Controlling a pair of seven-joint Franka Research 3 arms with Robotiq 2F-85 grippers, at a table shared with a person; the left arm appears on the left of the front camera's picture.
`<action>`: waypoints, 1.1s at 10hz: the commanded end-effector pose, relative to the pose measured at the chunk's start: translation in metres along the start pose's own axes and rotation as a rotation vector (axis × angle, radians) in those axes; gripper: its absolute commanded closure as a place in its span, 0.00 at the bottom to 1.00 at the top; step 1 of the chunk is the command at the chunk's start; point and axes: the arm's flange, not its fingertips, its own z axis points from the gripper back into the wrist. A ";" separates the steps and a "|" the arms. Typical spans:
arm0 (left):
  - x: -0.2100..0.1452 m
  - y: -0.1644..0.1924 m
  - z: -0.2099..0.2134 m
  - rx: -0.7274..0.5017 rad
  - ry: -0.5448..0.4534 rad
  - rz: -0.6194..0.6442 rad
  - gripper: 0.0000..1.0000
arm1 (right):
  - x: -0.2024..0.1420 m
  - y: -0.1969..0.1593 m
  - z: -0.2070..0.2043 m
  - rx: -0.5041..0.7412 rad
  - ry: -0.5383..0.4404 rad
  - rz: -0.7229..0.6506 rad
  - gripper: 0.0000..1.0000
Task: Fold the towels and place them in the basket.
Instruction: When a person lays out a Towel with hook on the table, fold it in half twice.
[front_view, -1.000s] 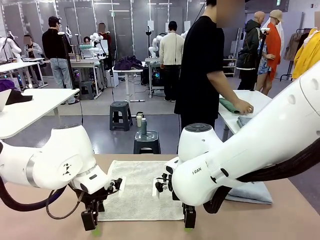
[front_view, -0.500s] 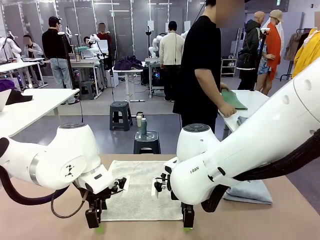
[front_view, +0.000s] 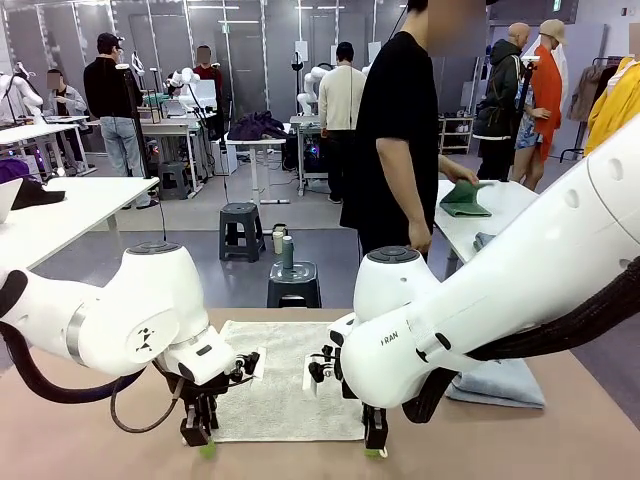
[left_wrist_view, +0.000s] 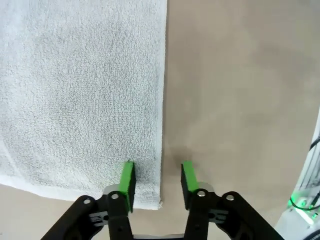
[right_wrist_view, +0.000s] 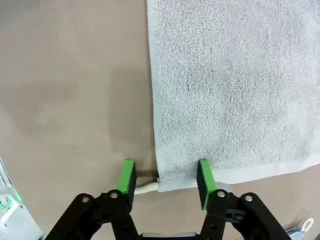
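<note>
- Looking across in the front view, the cream towel (front_view: 285, 385) is lying spread flat on the near middle of the tabletop (front_view: 90, 440), not yet folded. The left gripper (front_view: 203, 444) and the right gripper (front_view: 372, 447) are reaching down at its near-left and near-right corners.
- A blue-grey towel (front_view: 500, 385) is sitting to the right, partly under the right arm, and appears to be folded already. The person (front_view: 400, 130) is standing at the far side, handling a green cloth (front_view: 465, 198) on another table.
- In the left wrist view, the jaws are standing partly apart and straddling the towel's corner. One green pad (left_wrist_view: 127, 181) is sitting on the terry and the other pad (left_wrist_view: 187, 177) is hanging over bare tabletop, so nothing is being pinched yet.
- In the right wrist view, the jaws are standing apart around the other near corner, with a small white loop (right_wrist_view: 146, 189) lying between them. No grip is showing.
- Judging from this, the task is sitting early: the first fold of this towel is only being set up, and both towels are waiting to go into the basket.
</note>
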 end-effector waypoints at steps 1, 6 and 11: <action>0.007 0.007 -0.006 -0.018 0.057 0.016 1.00 | 0.001 -0.003 -0.003 -0.007 0.007 -0.015 1.00; 0.010 0.008 -0.006 -0.038 0.053 0.004 1.00 | 0.000 -0.003 0.001 -0.004 0.005 -0.019 1.00; 0.009 0.008 0.018 -0.065 -0.055 -0.024 1.00 | 0.000 0.000 0.015 0.011 -0.013 -0.041 1.00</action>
